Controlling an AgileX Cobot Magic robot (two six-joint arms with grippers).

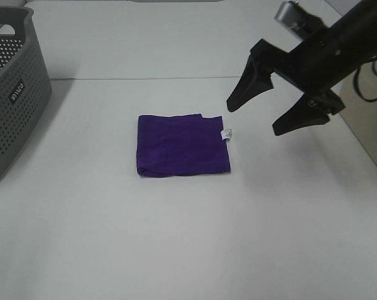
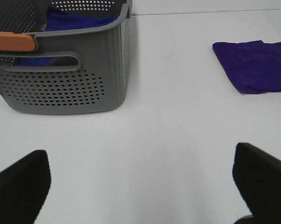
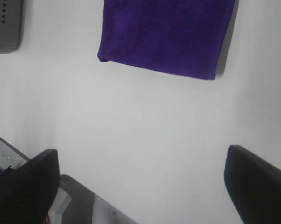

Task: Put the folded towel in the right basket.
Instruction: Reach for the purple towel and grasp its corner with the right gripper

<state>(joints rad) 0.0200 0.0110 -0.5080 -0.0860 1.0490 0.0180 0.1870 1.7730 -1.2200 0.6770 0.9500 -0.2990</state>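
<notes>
The folded purple towel (image 1: pixel 183 145) lies flat in the middle of the white table, a small white tag (image 1: pixel 226 134) at its right edge. My right gripper (image 1: pixel 256 119) hangs open and empty above the table, just right of the towel. In the right wrist view the towel (image 3: pixel 166 35) lies beyond the open gripper (image 3: pixel 140 186). My left gripper (image 2: pixel 140 186) is open and empty over bare table; its arm is out of the high view. The towel (image 2: pixel 254 65) shows far off in that view. The side of a tan basket on the right is in the high view.
A grey perforated basket (image 1: pixel 16 94) stands at the table's left edge. In the left wrist view the basket (image 2: pixel 65 70) holds a blue-purple cloth (image 2: pixel 79 21) and has an orange piece (image 2: pixel 12 41) on its rim. A black cable (image 1: pixel 369 84) hangs at the right edge.
</notes>
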